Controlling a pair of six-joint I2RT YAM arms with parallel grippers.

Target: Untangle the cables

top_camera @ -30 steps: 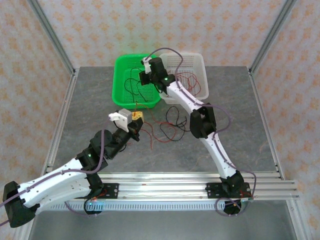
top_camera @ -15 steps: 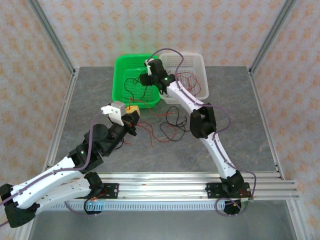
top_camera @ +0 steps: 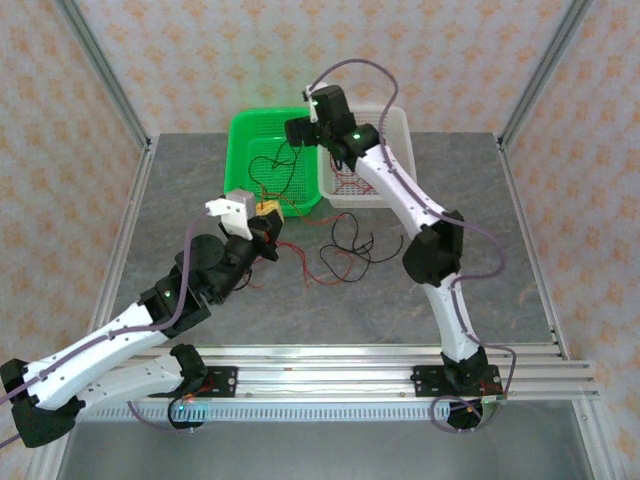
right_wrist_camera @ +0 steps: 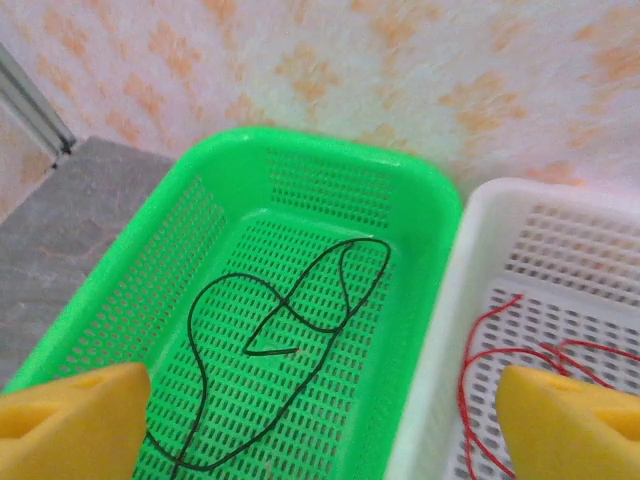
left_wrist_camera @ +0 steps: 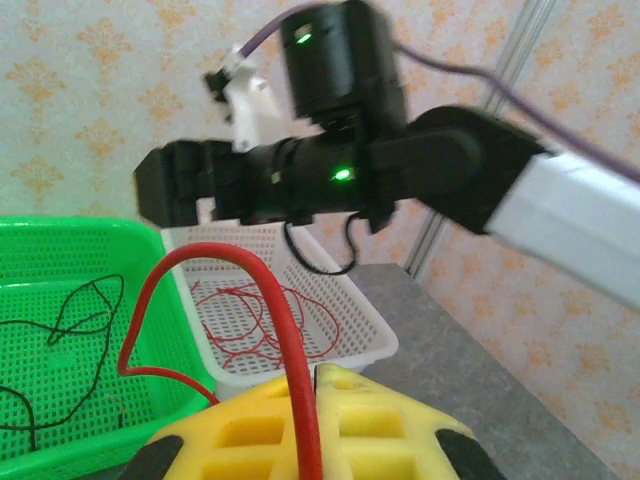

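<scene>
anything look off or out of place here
Nothing looks damaged or spilled. What stands out is the red and black tangle lying loose on the table, in front of the green basket with a black cable and the white basket with red cables.

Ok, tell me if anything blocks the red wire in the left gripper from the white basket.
Yes: the right arm stretches over the white perforated plastic basket, its open right gripper above the green perforated basket. The left gripper pinches the thin red wire.
</scene>
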